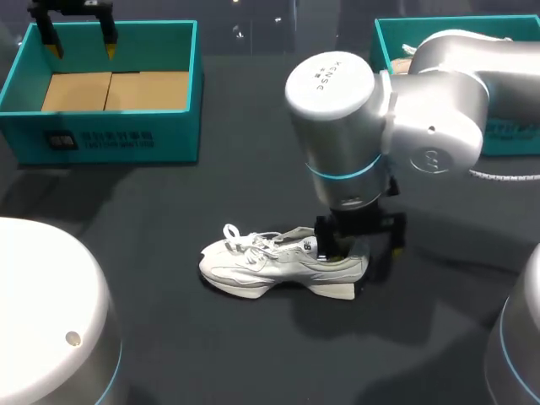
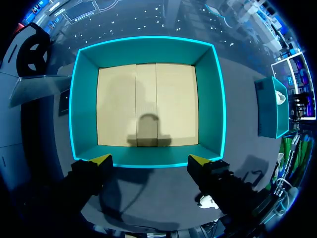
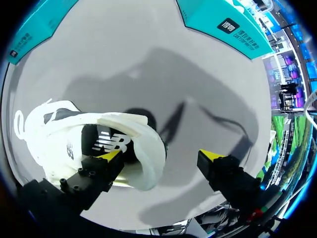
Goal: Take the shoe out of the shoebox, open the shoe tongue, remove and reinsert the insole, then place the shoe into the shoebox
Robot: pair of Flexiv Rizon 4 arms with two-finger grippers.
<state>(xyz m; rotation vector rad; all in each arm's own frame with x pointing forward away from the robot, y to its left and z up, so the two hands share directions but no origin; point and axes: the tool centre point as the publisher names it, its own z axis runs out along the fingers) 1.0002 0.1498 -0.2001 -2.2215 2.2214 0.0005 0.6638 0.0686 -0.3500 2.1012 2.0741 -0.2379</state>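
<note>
White shoe [image 1: 253,268] on table [image 1: 211,194] — outside teal shoebox [image 1: 110,131]

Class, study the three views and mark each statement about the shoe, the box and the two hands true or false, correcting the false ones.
1. The white shoe lies on the table, outside the shoebox. True.
2. The left hand grips the shoe. False: it hangs open over the shoebox, holding nothing.
3. That shoebox is empty. True.
4. The right hand is shut on the shoe's toe. False: it is open at the heel, one finger inside the shoe's opening, the other clear of it.
</note>
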